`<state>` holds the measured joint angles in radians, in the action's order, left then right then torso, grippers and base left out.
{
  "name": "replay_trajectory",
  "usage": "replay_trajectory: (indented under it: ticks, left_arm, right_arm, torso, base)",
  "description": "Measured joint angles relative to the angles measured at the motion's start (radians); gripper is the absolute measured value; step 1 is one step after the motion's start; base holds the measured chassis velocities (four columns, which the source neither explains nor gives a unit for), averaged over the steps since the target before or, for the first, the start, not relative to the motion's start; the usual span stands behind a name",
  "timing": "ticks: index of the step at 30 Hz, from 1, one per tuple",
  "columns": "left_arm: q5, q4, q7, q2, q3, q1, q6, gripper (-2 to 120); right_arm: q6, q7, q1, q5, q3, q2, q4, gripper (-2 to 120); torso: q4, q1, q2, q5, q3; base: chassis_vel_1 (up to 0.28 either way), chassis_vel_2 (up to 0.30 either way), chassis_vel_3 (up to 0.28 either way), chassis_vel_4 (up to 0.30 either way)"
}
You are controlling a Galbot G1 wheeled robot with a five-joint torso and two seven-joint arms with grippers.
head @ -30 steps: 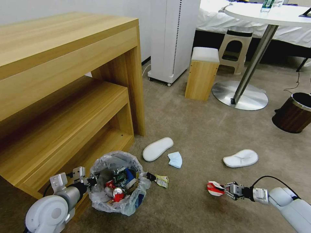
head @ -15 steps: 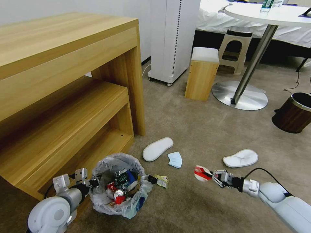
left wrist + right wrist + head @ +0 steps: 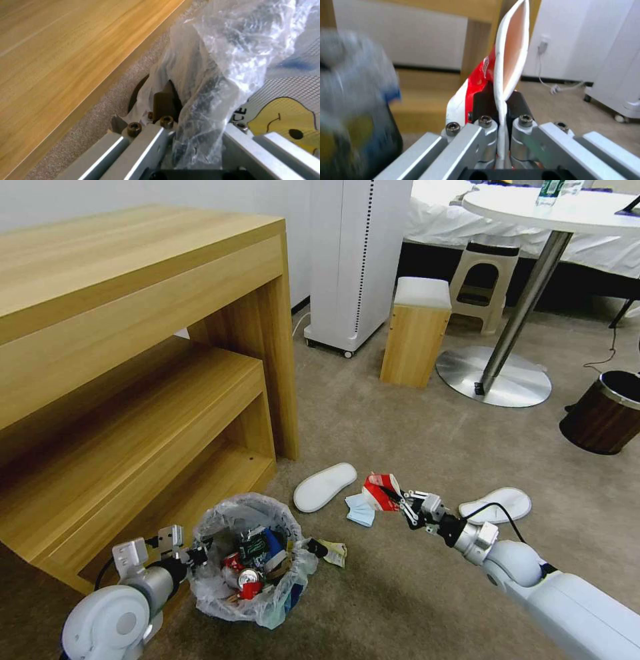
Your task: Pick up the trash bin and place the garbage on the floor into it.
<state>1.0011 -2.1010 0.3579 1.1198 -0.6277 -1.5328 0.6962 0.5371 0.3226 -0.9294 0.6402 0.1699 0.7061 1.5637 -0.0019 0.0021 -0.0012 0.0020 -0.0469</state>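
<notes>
Right gripper [image 3: 403,501] pinching rim of red-white paper bowl [image 3: 381,491], holding it above face mask [image 3: 360,509]. Left gripper [image 3: 193,555] clamping bagged rim of trash bin [image 3: 248,559] on carpet [image 3: 400,433].

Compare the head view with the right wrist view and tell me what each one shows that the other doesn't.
Head view alone: two white slippers, a face mask, the left gripper holding the trash bin's rim, and litter inside the bin.
Right wrist view alone: the paper bowl's rim pinched between the right gripper's fingers, edge-on.
Both: the red-white bowl held by the right gripper, the trash bin, the wooden desk, the white cabinet and the carpet.
</notes>
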Motion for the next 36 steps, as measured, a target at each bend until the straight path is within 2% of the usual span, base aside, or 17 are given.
replay_trajectory:
  ticks: [4, 16, 24, 36]
  left_arm:
    - [-0.002, 0.000, 0.001, 0.001, 0.002, 0.001, 0.001, 0]
    - [-0.008, 0.024, 0.003, 0.001, 0.012, 0.015, 0.002, 0]
    - [-0.013, 0.040, 0.003, 0.010, 0.023, 0.029, 0.002, 0]
    - [-0.008, 0.062, 0.005, 0.010, 0.041, 0.059, 0.004, 0]
  right_arm:
    - [-0.036, -0.039, 0.035, 0.060, 0.061, 0.002, 0.075, 0]
    - [-0.069, -0.060, 0.150, 0.125, 0.176, -0.006, 0.158, 0]
    - [-0.081, -0.084, 0.227, 0.159, 0.276, 0.052, 0.173, 0]
    - [-0.104, -0.130, 0.303, 0.224, 0.400, 0.096, 0.223, 0]
  torso:
    - [0.0002, 0.000, 0.000, 0.0000, 0.000]
    - [0.0002, 0.000, 0.000, 0.0001, 0.000]
    - [0.0003, 0.000, 0.000, 0.0002, 0.000]
    - [0.0001, 0.000, 0.000, -0.0001, 0.000]
  base:
    - [0.000, 0.000, 0.000, 0.000]
    - [0.000, 0.000, 0.000, 0.000]
    - [0.000, 0.000, 0.000, 0.000]
    - [0.000, 0.000, 0.000, 0.000]
